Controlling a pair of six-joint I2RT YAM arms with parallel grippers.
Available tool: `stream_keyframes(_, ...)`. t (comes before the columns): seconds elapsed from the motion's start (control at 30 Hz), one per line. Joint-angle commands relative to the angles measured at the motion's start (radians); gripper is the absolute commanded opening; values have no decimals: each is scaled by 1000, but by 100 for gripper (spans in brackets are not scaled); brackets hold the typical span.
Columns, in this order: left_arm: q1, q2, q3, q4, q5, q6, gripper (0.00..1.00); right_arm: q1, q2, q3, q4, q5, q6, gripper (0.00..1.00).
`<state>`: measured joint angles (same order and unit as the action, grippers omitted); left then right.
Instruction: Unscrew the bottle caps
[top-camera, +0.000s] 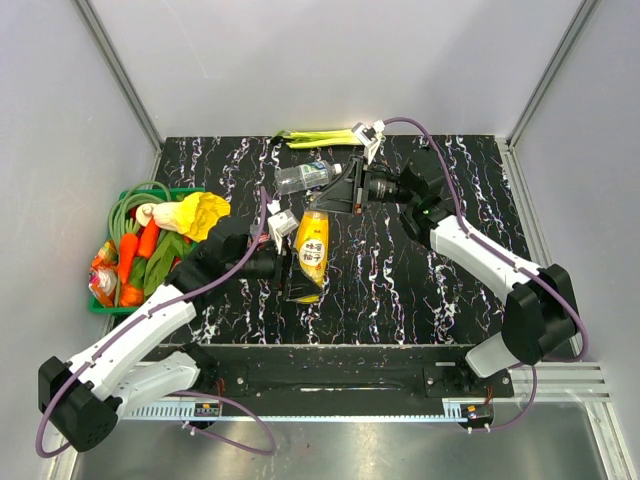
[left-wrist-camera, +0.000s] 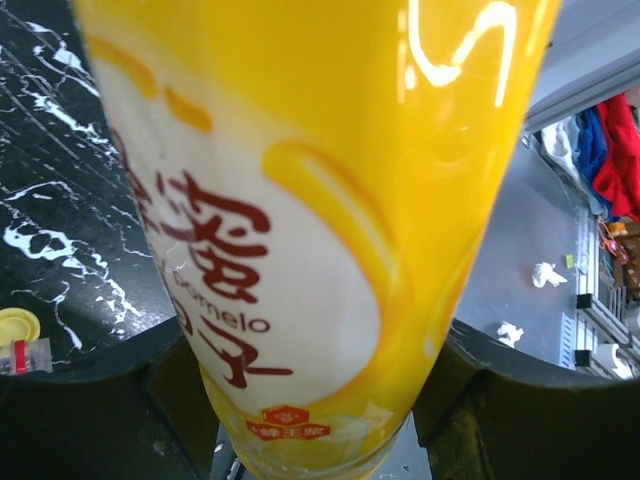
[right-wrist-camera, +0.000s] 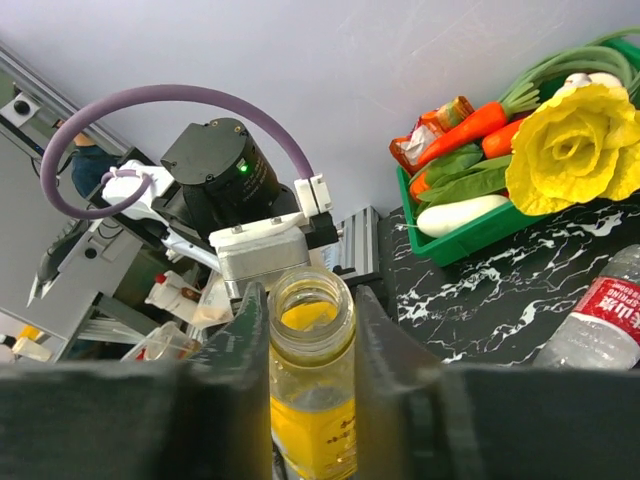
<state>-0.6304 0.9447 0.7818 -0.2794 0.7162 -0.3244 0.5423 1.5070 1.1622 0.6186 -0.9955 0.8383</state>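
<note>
While the left gripper (top-camera: 296, 268) clamped the body of the juice bottle (top-camera: 313, 250) over the table (top-camera: 450, 290), the right gripper (right-wrist-camera: 312, 340) pinched its open neck; a yellow cap (left-wrist-camera: 18, 325) lay on the table.

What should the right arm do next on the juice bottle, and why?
Probably open the right gripper and back off the neck of the bottle. Its mouth is already open, a yellow cap lies on the table, and the left gripper holds the body, so there seems to be nothing left to twist here.
</note>
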Motion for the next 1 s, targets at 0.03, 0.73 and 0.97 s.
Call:
stream_keyframes(0.03, -3, -3, 39, 39, -40, 53, 22, 11, -5, 44, -11, -19, 48, 0)
stream_keyframes(0.73, -2, -34, -6, 54, -294, -77, 99, 11, -131, 19, -543, 372, -402, 0)
stream_keyframes(0.97, 17, -32, -35, 178, -296, -179, 99, 11, -197, -55, -589, 661, -513, 0)
